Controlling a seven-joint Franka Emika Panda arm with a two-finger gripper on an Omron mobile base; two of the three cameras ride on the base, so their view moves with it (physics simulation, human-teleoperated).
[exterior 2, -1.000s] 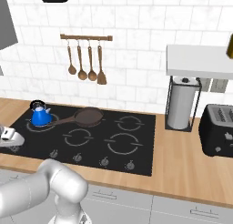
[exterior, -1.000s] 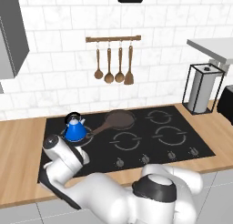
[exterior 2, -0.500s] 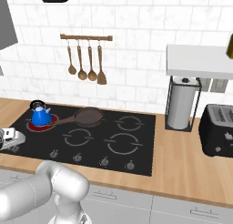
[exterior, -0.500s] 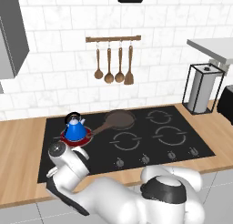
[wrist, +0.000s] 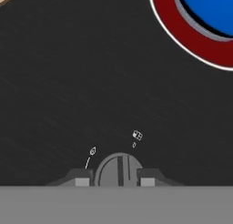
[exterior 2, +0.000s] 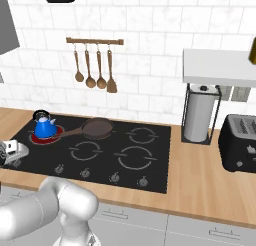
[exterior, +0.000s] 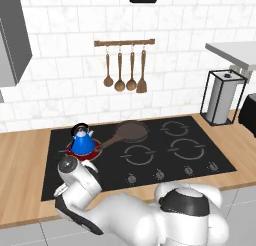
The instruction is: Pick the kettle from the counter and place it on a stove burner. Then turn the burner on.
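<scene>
The blue kettle [exterior: 81, 141] [exterior 2: 44, 126] stands upright on the back-left stove burner [exterior: 94, 152] [exterior 2: 55, 135], which glows red around its base. In the hand view the kettle's blue body [wrist: 209, 9] and the red burner ring [wrist: 182, 36] fill the top right corner. My gripper [wrist: 114, 181] is low over the front left of the black cooktop. Its two fingertips [wrist: 82, 180] press against either side of a round grey stove knob [wrist: 118, 167]. The wood-grain counter [exterior: 20, 160] [exterior 2: 200, 180] surrounds the cooktop.
A brown frying pan [exterior: 131, 131] [exterior 2: 97, 127] sits on the burner right of the kettle, its handle pointing toward the kettle. Wooden utensils [exterior: 125, 75] hang on the wall. A paper-towel stand [exterior 2: 200, 115] and a black toaster [exterior 2: 242, 142] occupy the right counter.
The burner under the kettle has gone from dark to glowing red. My hand has sunk a little lower over the front-left knob.
</scene>
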